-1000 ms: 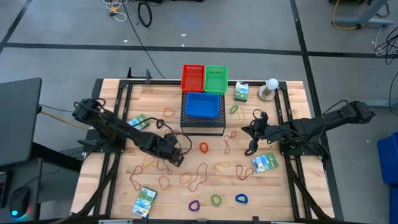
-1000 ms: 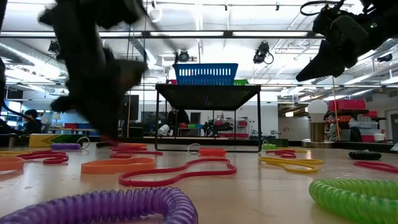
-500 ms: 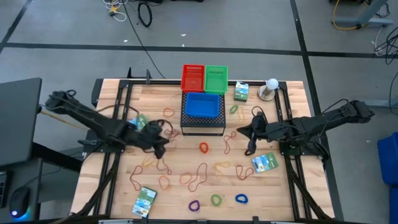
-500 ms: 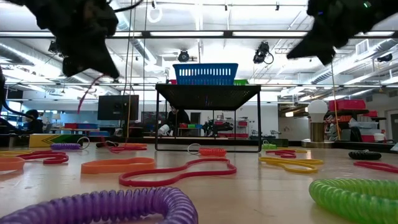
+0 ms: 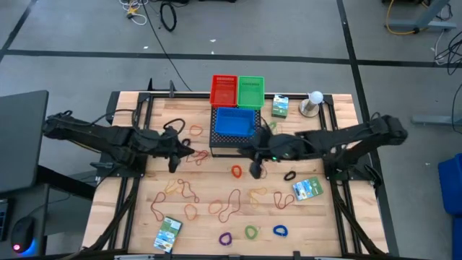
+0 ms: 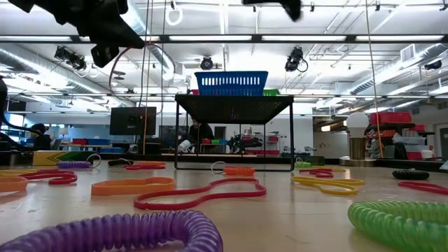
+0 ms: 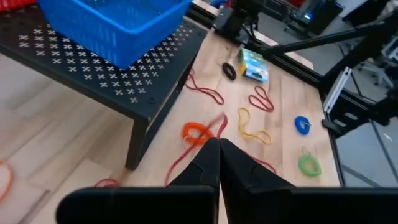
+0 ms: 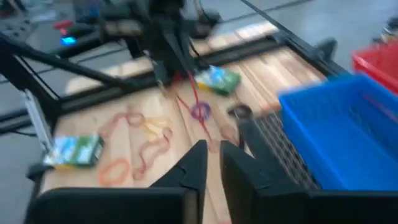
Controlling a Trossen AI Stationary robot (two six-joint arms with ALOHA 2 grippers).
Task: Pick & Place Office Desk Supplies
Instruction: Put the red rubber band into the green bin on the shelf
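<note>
Got the left gripper [image 5: 180,149] clenched on a red rubber band [image 8: 194,102], dangling slack under the fingertips and clear of the table [image 5: 180,108]. Looks like mid-carry to me: band up in the air, not yet dropped anywhere.

Right ahead of that pincer, close by: the black perforated box [image 5: 234,148] with the blue basket [image 5: 234,121] on top. Farther past it, the red basket [image 5: 223,90] and green basket [image 5: 250,92] side by side. Guessing one of the baskets as the target, can't say which.

Tips for doing this bit well:
- Keep the squeeze on until well over the rim. Thin band, easy to lose.
- Go high enough to clear the dangling tail over the basket wall, otherwise expect a snag on the box edge.
- Take it slow-ish to kill the swing.
- Let go only with the whole loop above the basket, not half outside.

Also mind the right gripper [image 8: 213,155], on the move just across the box front from the left pincer, fingers parted a crack and empty. Worth keeping clear of it on the way in.
</note>
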